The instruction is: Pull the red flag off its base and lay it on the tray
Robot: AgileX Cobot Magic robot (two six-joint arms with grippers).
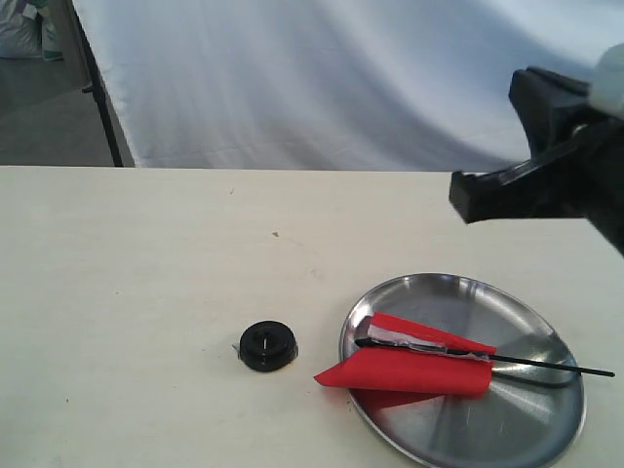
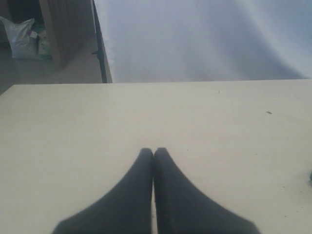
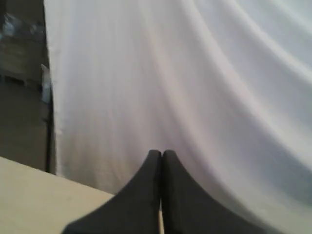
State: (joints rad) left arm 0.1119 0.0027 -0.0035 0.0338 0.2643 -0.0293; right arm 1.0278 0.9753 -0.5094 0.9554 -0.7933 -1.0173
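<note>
Over on the left side, the left gripper [image 2: 153,152] is only showing up in its own wrist view. Its two black fingers [image 2: 131,200] are sitting pressed tight together with nothing between them, out over the bare beige table [image 2: 73,126]. Moving right, the base [image 1: 267,345] is sitting by itself on the tabletop, centre hole facing up, near the tray [image 1: 507,429] but not touching it. Next, the red flag [image 1: 409,369] is lying flat on the tray. One cloth corner is hanging over the rim on the side nearest the base, and its black pole [image 1: 551,365] is pointing off to the right, tip poking past the rim. Far right, the right gripper [image 1: 466,198] is hanging up in the air above the tray, well clear of it, fingers squeezed together on nothing, facing the white backdrop [image 1: 312,78].
</note>
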